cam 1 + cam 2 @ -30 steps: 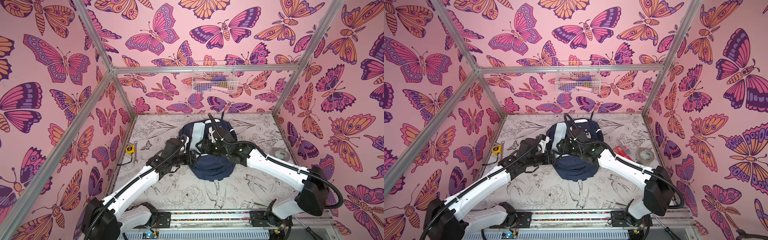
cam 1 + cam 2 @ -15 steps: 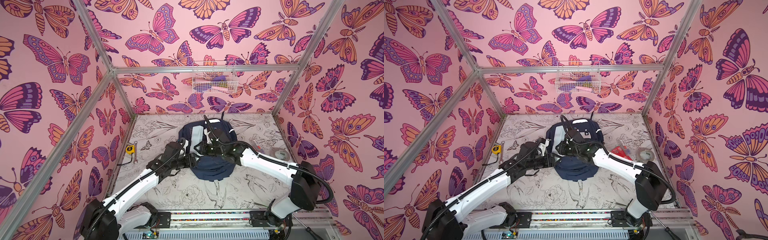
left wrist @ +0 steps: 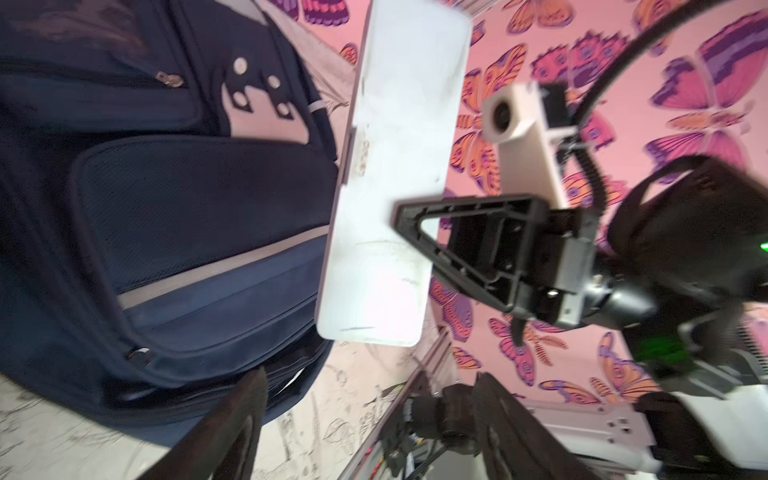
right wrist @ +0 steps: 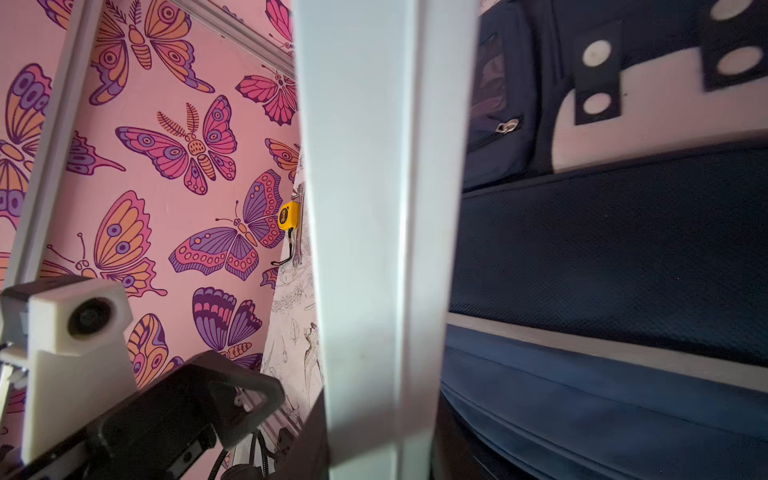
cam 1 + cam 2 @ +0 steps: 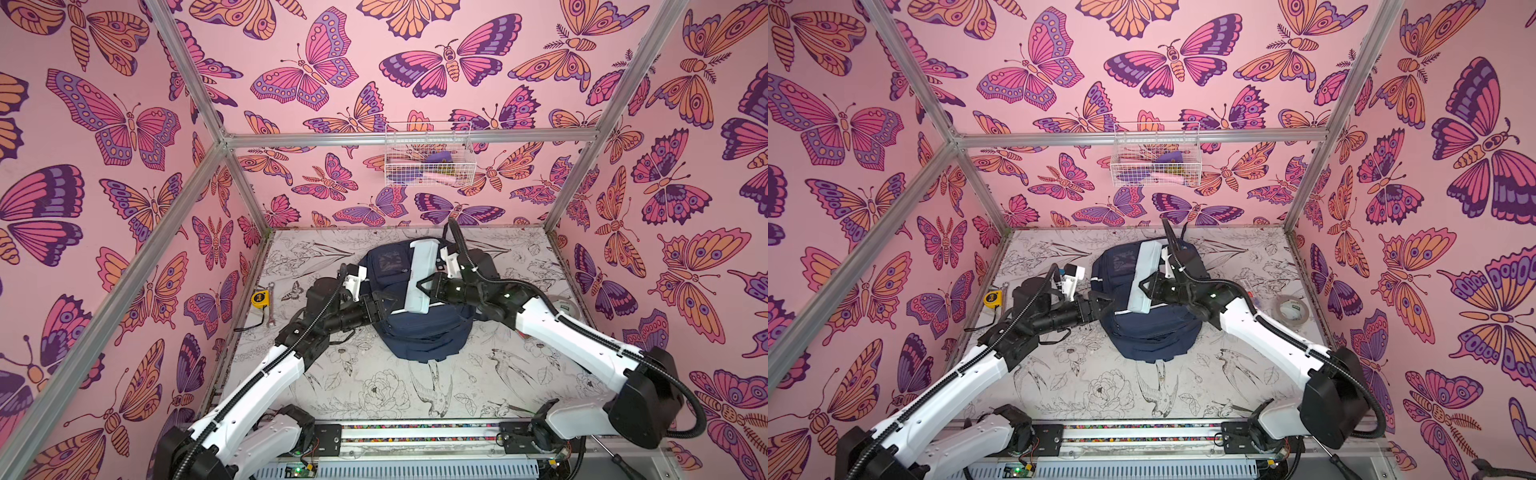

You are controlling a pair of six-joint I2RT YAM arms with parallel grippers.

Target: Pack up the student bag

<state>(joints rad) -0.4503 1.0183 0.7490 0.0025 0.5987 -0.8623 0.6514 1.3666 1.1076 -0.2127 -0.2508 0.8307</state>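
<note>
- The student bag lies flat on the table, about midway across and nearer the back wall, pocket side up. Its white patch with light snaps on dark tabs shows in the left wrist view.
- A long white flat case stands tilted over the bag's middle. The right gripper is clamped on its lower half; one finger presses the near face and the other is hidden behind the case.
- The left gripper sits at the bag's left edge, just beside the case's lower end. Its jaws are spread with nothing between them.
- Bare table lies in front of the bag and on both sides of it.
- The tabletop is printed with line drawings of birds and flowers. The walls are pink with butterflies, set in a metal frame.
- A yellow tape measure and a wrench lie at the left edge. A roll of tape lies near the right edge.
- A wire basket hangs on the back wall; its contents are hard to make out.
- The case and both arms cover much of the bag, and I cannot tell whether any zip is open.
</note>
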